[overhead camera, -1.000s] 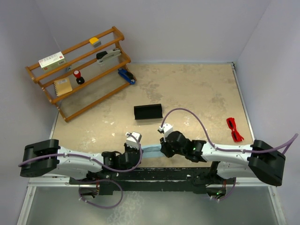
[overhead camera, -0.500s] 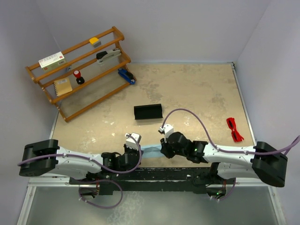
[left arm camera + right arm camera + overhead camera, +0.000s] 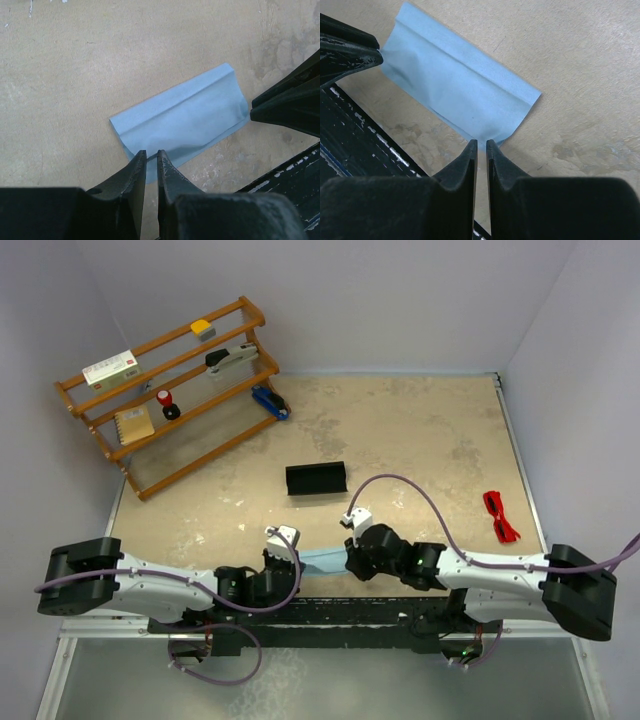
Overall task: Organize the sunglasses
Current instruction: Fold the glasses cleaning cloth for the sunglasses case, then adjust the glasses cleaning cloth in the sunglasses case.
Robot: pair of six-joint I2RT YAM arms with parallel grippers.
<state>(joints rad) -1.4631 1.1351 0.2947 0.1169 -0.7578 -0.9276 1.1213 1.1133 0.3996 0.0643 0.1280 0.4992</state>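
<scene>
A pale blue rectangular cloth (image 3: 323, 560) stretches between the left gripper (image 3: 296, 563) and the right gripper (image 3: 351, 562), near the front edge of the beige counter (image 3: 420, 440). The small red folded sunglasses (image 3: 500, 517) lie at the far right, well apart from the black rectangular case (image 3: 316, 480) mid-counter. A slatted wooden rack (image 3: 170, 395) stands at the far left.

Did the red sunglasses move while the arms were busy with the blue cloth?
No. The red sunglasses lie in the same spot near the table's right edge, just as far from the black case as before.
</scene>
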